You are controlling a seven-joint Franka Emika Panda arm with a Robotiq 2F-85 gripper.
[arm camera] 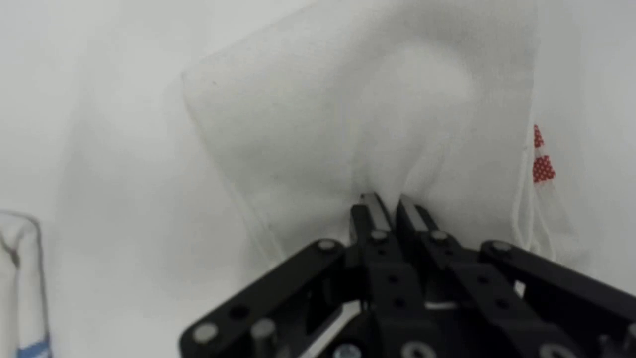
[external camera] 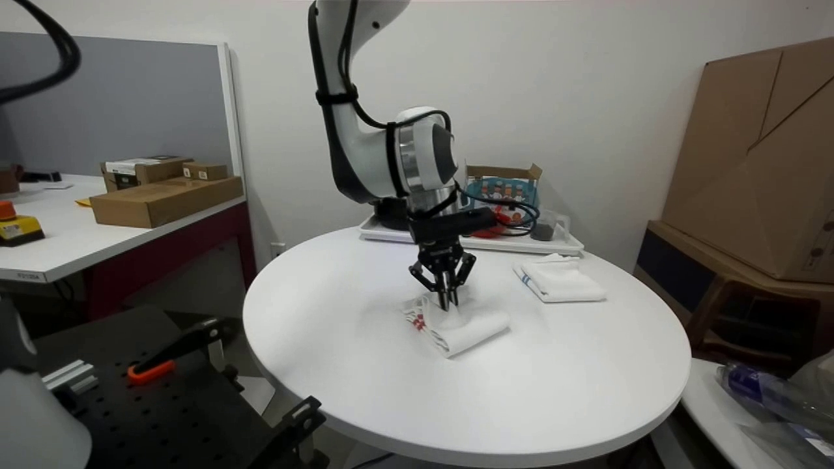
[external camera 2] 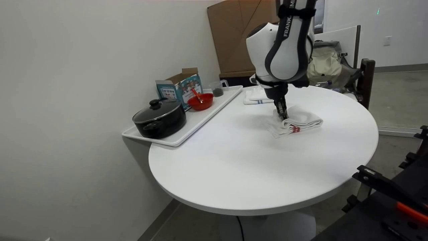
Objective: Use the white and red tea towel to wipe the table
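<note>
The white and red tea towel (external camera: 474, 333) lies folded on the round white table (external camera: 352, 384), with red marks along one edge. In an exterior view it shows as a rumpled, folded cloth (external camera 2: 302, 117) on the table (external camera 2: 234, 174). My gripper (external camera: 448, 301) points down onto the towel, and its fingers (external camera 2: 283, 115) press into it in both exterior views. In the wrist view the fingertips (arm camera: 386, 199) are nearly together, with a fold of the towel (arm camera: 298, 134) gathered up between them. The part of the towel under the fingers is hidden.
A flatter white cloth with blue stripes (external camera: 561, 281) lies close by on the table; its corner shows in the wrist view (arm camera: 31, 298). A white tray (external camera 2: 214, 113) at the wall side bears a black pot (external camera 2: 158, 118), a red bowl (external camera 2: 200, 102), a box (external camera 2: 190, 87) and a clear cup (external camera 2: 217, 91).
</note>
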